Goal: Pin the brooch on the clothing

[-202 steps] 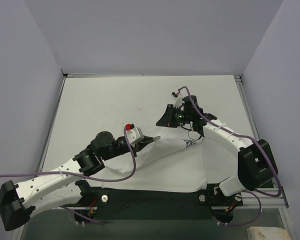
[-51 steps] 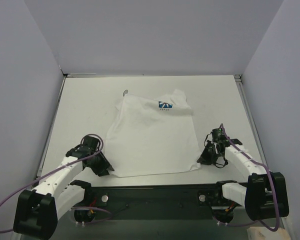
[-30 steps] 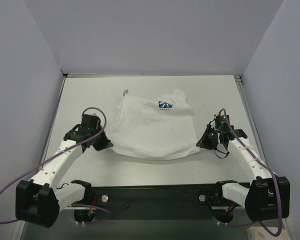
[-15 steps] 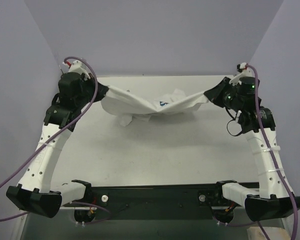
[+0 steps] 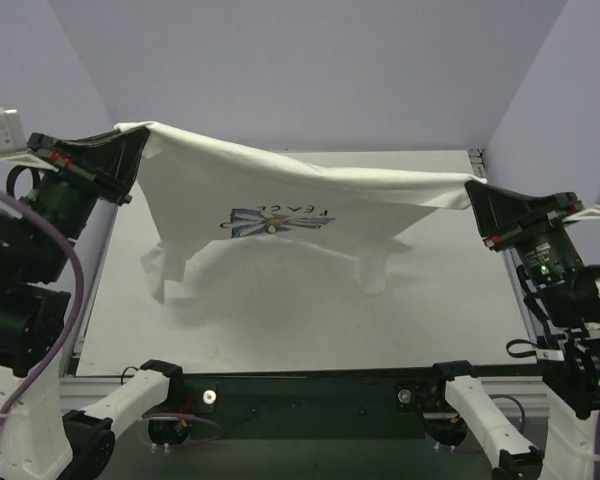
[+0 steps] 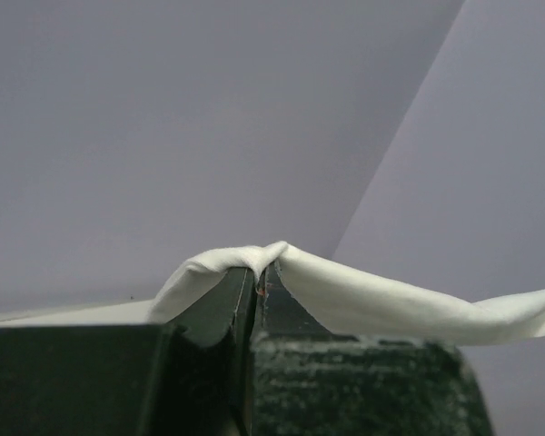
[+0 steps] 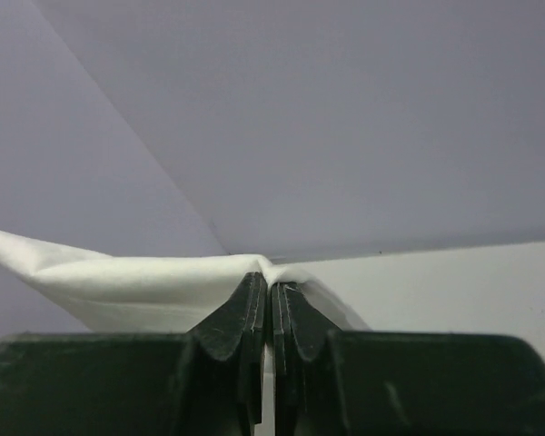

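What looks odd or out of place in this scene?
The shirt is not lying on the table. It hangs stretched in the air, pinched at either end by the shut left gripper and right gripper. Its print reads upside down in the top view. I can make out no brooch.

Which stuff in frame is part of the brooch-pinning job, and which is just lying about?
Job: white T-shirt, held up in the air; left fingers and right fingers, each shut on its edge; brooch, cannot make it out.
Not job: table; purple cable by the left arm.
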